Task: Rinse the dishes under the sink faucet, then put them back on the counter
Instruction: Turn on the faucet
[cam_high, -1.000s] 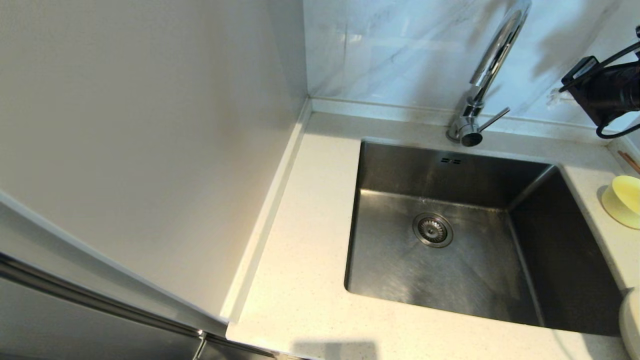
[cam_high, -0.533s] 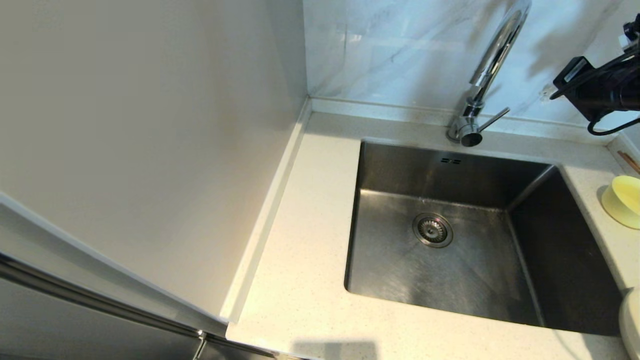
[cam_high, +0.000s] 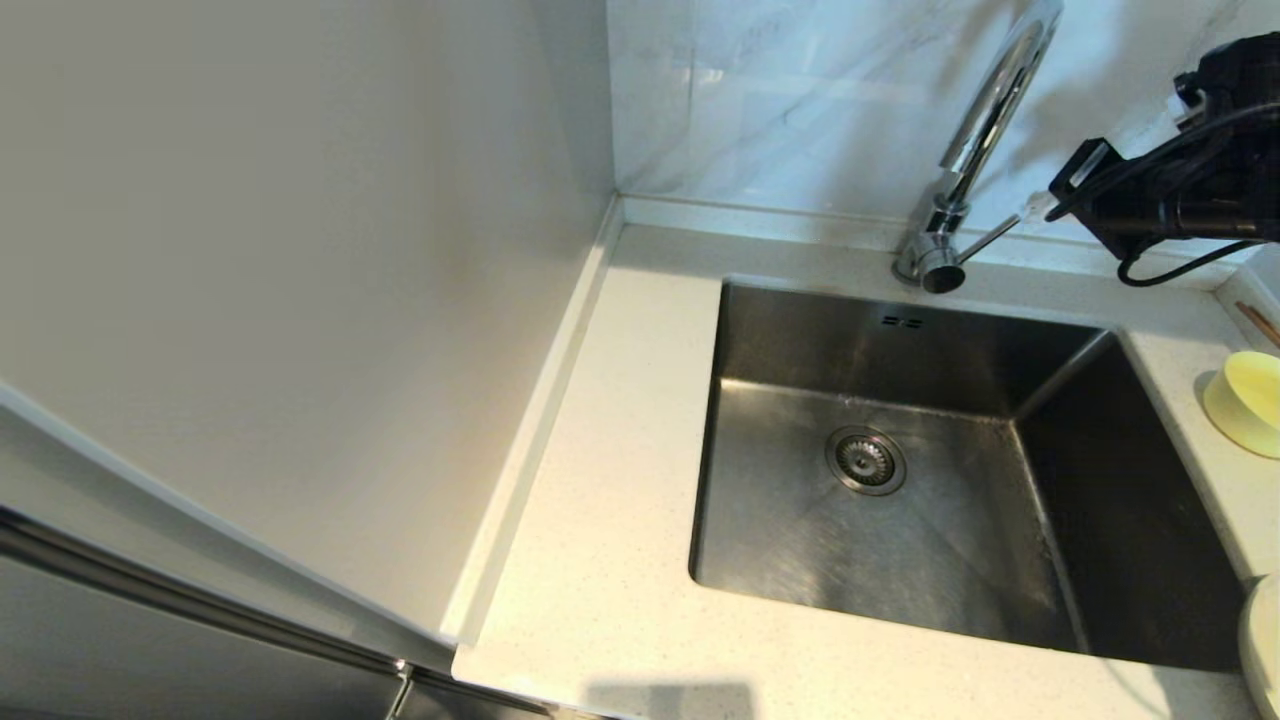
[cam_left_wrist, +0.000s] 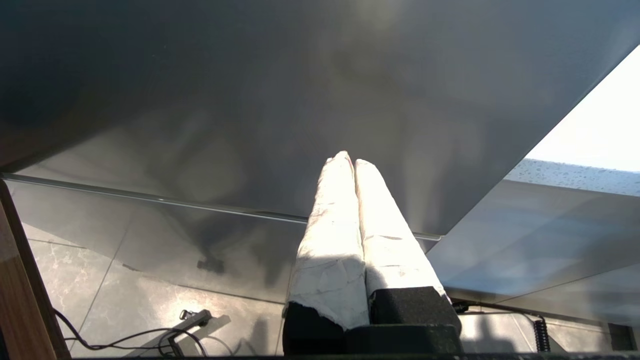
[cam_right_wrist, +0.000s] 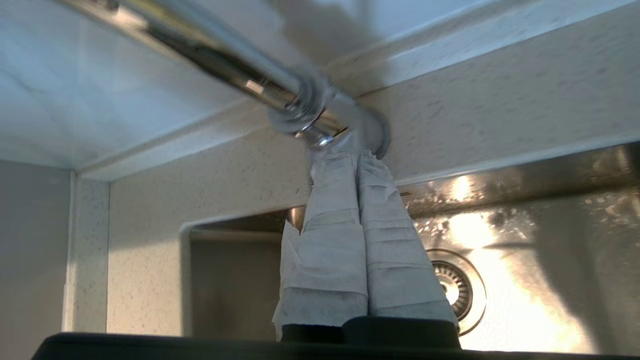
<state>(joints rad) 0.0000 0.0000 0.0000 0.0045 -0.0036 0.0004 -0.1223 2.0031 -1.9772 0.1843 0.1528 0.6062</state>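
Dishes: bowl (cam_high: 1245, 402) and plate (cam_high: 1262, 645) on counter (cam_high: 600, 560) right of dry sink (cam_high: 880, 520). Right gripper (cam_right_wrist: 345, 145), fingers pressed together and empty, at the faucet (cam_high: 985, 120) lever (cam_high: 990, 238); left gripper (cam_left_wrist: 348, 159) likewise clenched, parked off the counter. Risk: closed tips may slide off the thin lever, leaving water off.

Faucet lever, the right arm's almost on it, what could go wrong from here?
1. The shut right end effector meets the thin lever only at its tip, so it could slide off.
2. A hard push might splash water out of the sink.
3. The bowl sits near the arm's return path.
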